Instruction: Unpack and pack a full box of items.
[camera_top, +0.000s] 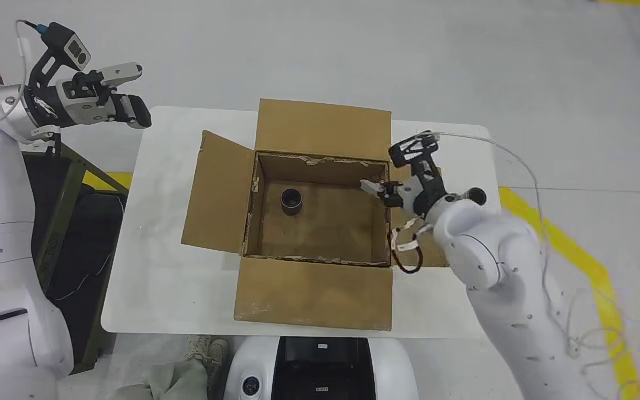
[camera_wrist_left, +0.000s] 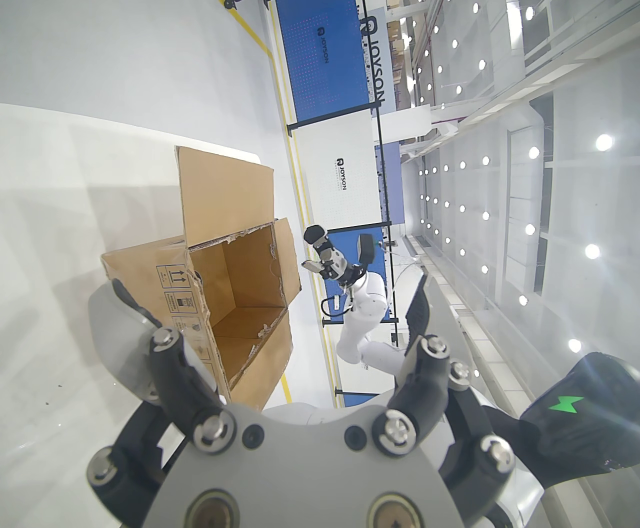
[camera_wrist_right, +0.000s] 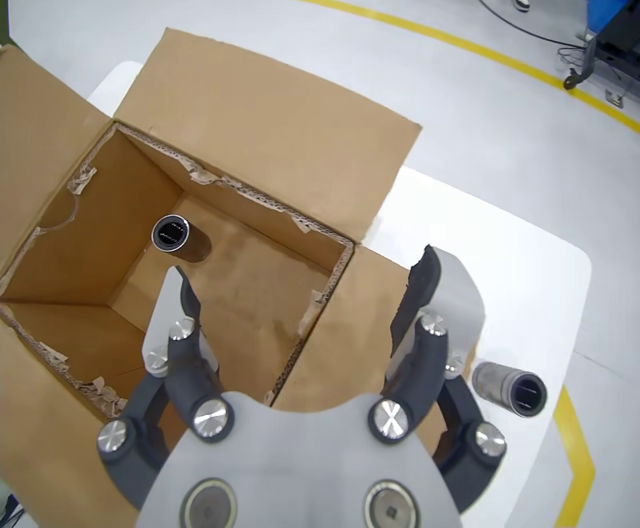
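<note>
An open cardboard box (camera_top: 315, 290) stands mid-table with its flaps folded out. Inside, near the far left corner of its floor, stands one black cylinder (camera_top: 293, 202), also visible in the right wrist view (camera_wrist_right: 177, 237). A second, grey cylinder (camera_top: 477, 196) stands on the table right of the box (camera_wrist_right: 507, 390). My right gripper (camera_top: 392, 172) hangs open over the box's right wall (camera_wrist_right: 302, 295), one finger above the inside and one above the right flap, holding nothing. My left gripper (camera_top: 138, 92) is open and empty, off the table's far left corner (camera_wrist_left: 270, 300), facing the box (camera_wrist_left: 225, 200).
The white table (camera_top: 180, 290) has bare room left of the box. A dark cart (camera_top: 70, 230) stands beside the table's left edge. Yellow lines (camera_top: 570, 240) mark the floor on the right.
</note>
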